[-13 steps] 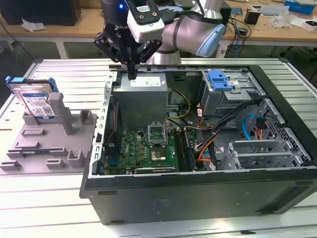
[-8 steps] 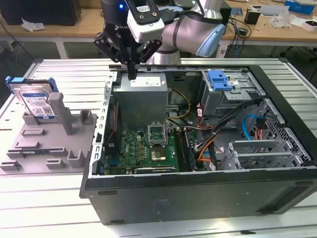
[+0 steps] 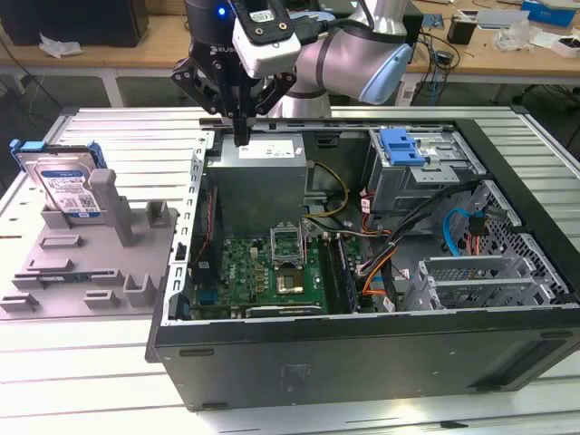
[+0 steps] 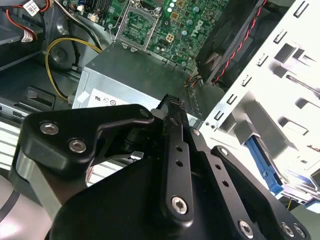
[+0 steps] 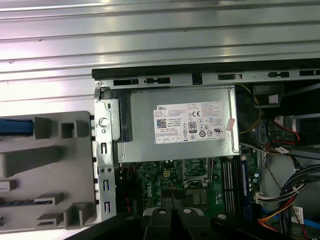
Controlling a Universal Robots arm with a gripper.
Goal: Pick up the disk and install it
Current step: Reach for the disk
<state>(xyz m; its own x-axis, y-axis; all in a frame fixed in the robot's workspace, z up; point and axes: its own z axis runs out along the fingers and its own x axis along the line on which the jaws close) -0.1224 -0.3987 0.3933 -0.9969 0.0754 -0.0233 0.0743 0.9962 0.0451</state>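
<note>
The disk [image 3: 65, 186] is standing on edge, tilting back in the grey fixture [image 3: 109, 263] at nine o'clock in the exterior view, well apart from the computer case [image 3: 362, 362]. Your gripper [image 3: 240, 136] is hovering near eleven o'clock, over the power-supply box [image 3: 258, 168], with its jaws pressed together and gripping nothing. The pick-up looks not yet begun. Be spreading the jaws before nearing the disk, and be aiming across its blue bracket [image 3: 25, 149], not its label.
</note>
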